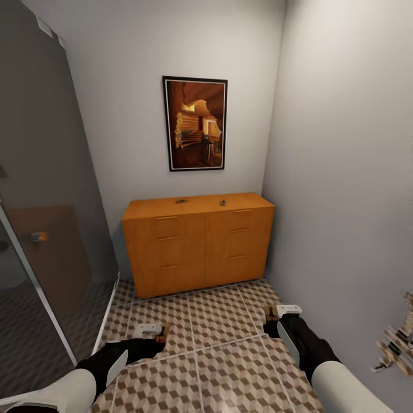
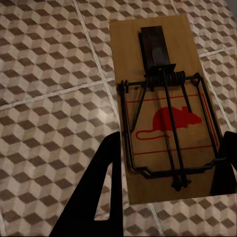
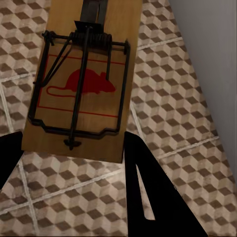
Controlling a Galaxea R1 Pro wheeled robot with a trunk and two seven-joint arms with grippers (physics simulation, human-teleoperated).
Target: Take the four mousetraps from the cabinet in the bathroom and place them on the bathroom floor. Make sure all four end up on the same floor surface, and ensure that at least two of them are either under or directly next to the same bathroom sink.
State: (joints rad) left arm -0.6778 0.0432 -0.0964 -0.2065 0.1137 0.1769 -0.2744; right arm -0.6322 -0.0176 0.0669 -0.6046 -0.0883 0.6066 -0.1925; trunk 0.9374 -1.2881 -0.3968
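The head view looks down a narrow room toward the waist-high orange-brown wooden cabinet [image 1: 198, 244] standing against the far wall at the centre of the frame, below a black-framed picture [image 1: 195, 123] of a warm-lit interior. Two small dark mousetraps lie on the cabinet's top, one left of centre [image 1: 181, 201] and one right of centre [image 1: 222, 202], well apart from each other. A grey glass shower panel [image 1: 46, 189] fills the left side of the frame.

In the lower left, the left hand [image 1: 159, 334] reaches forward over the cube-patterned tiled bathroom floor [image 1: 218, 321]. In its wrist view, a tan wooden mousetrap with a red mouse print and black wire bar [image 2: 165, 118] sits between the two dark fingers [image 2: 98, 192]; the hand is clamped on the trap's near end, above the tiles.

In the lower right of the head view, the right hand [image 1: 269, 322] likewise extends over the floor, near the grey side wall [image 1: 344, 172]. Its wrist view shows a second tan wooden mousetrap [image 3: 84, 84] of the same print held between the black fingers [image 3: 148, 192], the hand closed on the trap's near edge.
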